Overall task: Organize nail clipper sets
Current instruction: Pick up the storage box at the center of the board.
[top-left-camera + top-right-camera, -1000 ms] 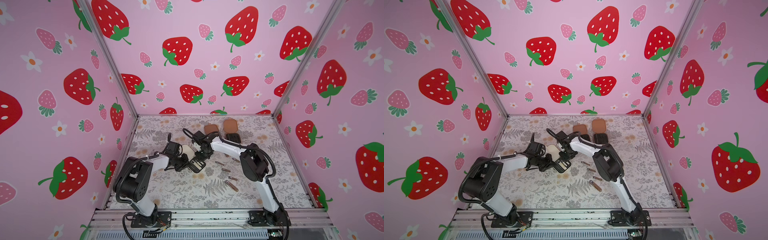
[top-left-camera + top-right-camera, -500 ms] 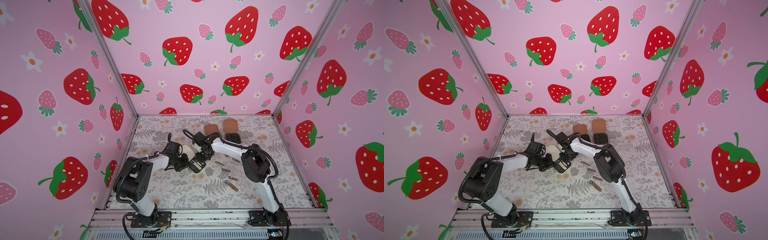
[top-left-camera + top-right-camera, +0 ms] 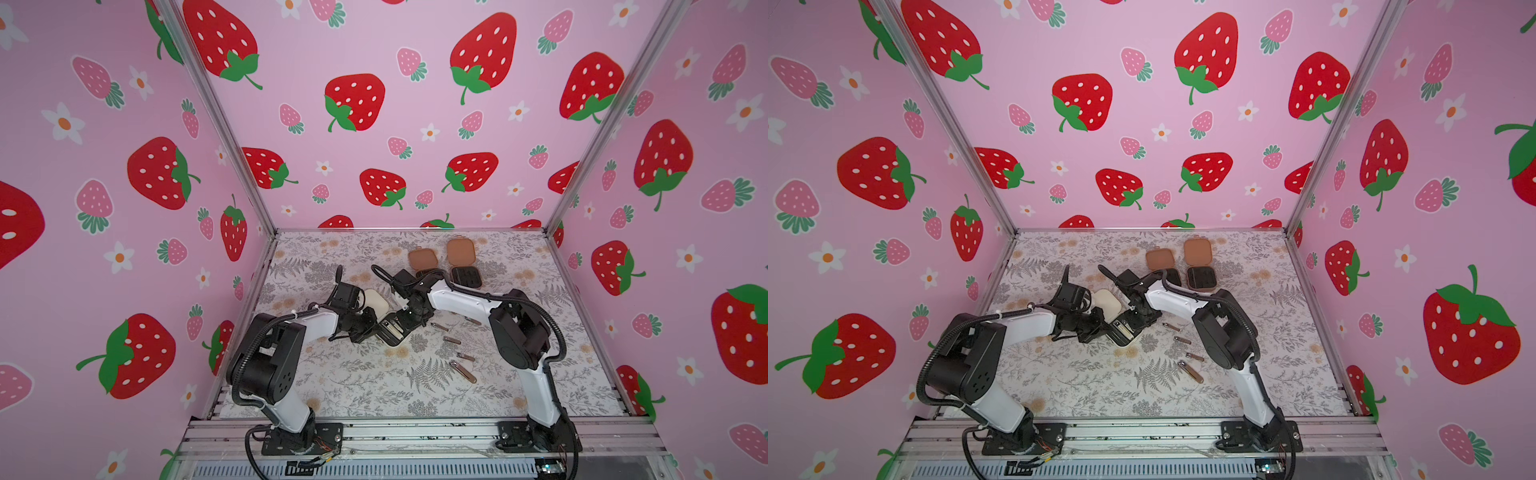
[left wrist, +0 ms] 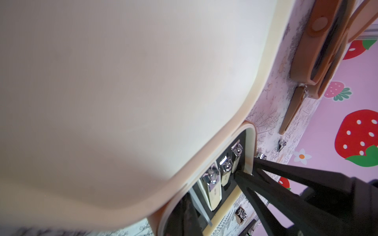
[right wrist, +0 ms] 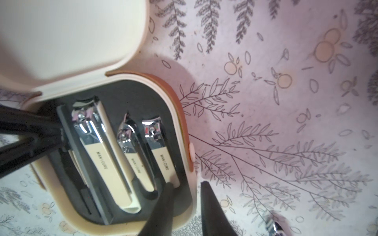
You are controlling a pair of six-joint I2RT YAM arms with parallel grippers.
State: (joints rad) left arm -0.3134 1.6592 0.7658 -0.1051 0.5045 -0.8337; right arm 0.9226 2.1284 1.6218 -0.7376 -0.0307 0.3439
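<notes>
The cream case lies open mid-table, its lid filling the left wrist view. Its black tray holds three cream-handled clippers: large, middle and small. My left gripper is shut inside the tray, at the thin grey file beside the large clipper. My right gripper stands open astride the opposite wall, with one finger inside at the small clipper's end. Two brown cases lie open at the back.
Several loose metal tools lie right of the cream case, and a longer one. One more tool lies under the right arm. Pink strawberry walls close in three sides.
The right gripper has shifted slightly at the cream case's wall. The left arm and the case have stayed put.
</notes>
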